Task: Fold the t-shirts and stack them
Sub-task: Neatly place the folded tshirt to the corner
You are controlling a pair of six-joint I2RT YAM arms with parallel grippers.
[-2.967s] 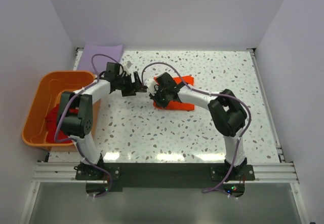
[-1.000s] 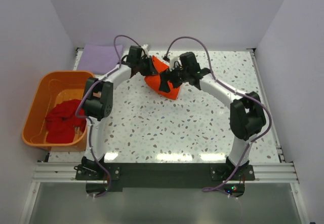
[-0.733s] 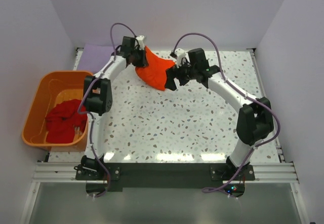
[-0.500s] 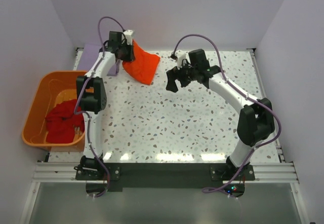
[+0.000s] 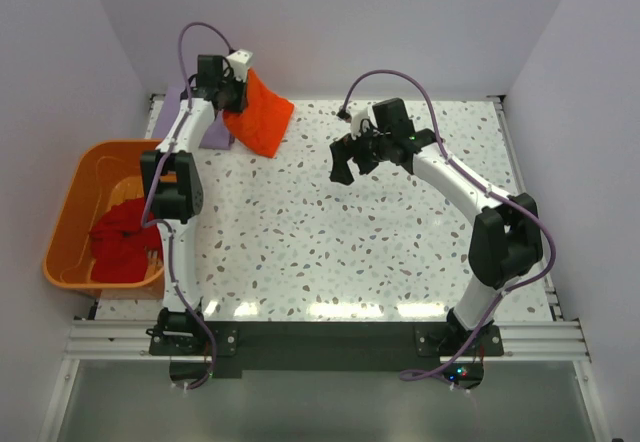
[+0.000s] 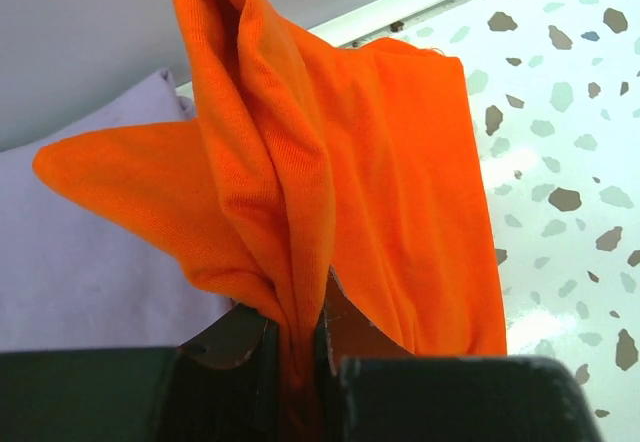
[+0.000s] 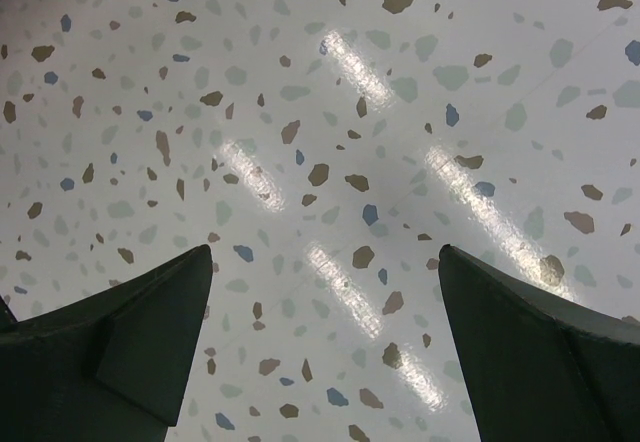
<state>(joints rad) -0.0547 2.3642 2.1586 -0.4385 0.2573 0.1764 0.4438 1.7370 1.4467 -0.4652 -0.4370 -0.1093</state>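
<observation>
Tub (image 5: 72,202) at the left edge of the worktop (image 5: 380,252), darker red t-shirt (image 5: 120,240) crumpled inside.
Left gripper (image 6: 298,340) clenches the bright orange t-shirt (image 5: 258,114), raised over the far-left corner above the flat pale lavender t-shirt (image 6: 85,262). Right gripper (image 7: 322,332) hangs spread and empty just beyond the centre; the worktop's middle lies bare. Only the left wrist view shows cloth bunched between the fingers (image 6: 235,337).

Bright overhead light streaks glare across the table (image 7: 250,112) — sharp, save the dim, blurred left pincer (image 6: 297,337).
</observation>
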